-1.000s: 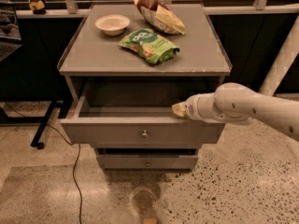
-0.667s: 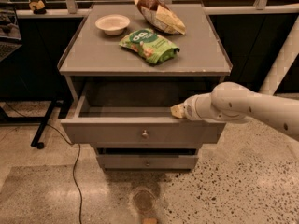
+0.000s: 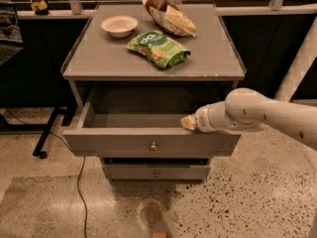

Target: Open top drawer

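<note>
The top drawer [image 3: 124, 144] is a wide grey panel with a small round metal knob [image 3: 153, 146] at its centre. It stands pulled out of the grey cabinet, and its inside looks empty. My gripper [image 3: 189, 122] comes in from the right on a white arm [image 3: 262, 114]. Its tip rests at the top edge of the drawer front, right of the knob. A shorter grey drawer front [image 3: 156, 172] with a like knob sits below, nearly closed.
On the cabinet top [image 3: 99, 58] lie a white bowl [image 3: 119, 25], a green snack bag [image 3: 158, 48] and a brown-and-yellow chip bag [image 3: 168, 15]. A black cable [image 3: 79, 182] runs down the floor at the left. A dark table leg [image 3: 47, 133] stands left of the cabinet.
The gripper stays at the top edge of the drawer front. The drawer stands slightly further open than before. A slight outward movement.
</note>
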Robot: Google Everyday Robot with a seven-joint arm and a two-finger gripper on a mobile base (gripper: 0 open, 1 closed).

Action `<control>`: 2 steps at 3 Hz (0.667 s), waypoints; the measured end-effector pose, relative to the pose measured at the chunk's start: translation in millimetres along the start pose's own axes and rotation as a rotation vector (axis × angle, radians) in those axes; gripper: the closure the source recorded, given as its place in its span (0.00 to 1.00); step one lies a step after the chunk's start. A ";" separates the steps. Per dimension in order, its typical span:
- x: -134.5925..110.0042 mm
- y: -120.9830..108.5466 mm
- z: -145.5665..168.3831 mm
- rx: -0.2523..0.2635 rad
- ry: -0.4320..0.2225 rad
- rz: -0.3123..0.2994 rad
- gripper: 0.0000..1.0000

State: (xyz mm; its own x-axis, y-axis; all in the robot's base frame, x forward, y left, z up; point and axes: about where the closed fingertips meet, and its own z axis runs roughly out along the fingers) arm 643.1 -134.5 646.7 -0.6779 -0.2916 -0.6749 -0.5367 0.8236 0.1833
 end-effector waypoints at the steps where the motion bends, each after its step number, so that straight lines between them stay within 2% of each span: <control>1: 15.6 2.8 -6.2 -0.022 0.006 0.033 1.00; 2: 29.6 6.5 -19.2 -0.025 -0.013 0.089 1.00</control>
State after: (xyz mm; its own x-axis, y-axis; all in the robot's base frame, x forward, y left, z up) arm 610.0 -147.1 641.6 -0.7166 -0.2114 -0.6647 -0.4873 0.8336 0.2601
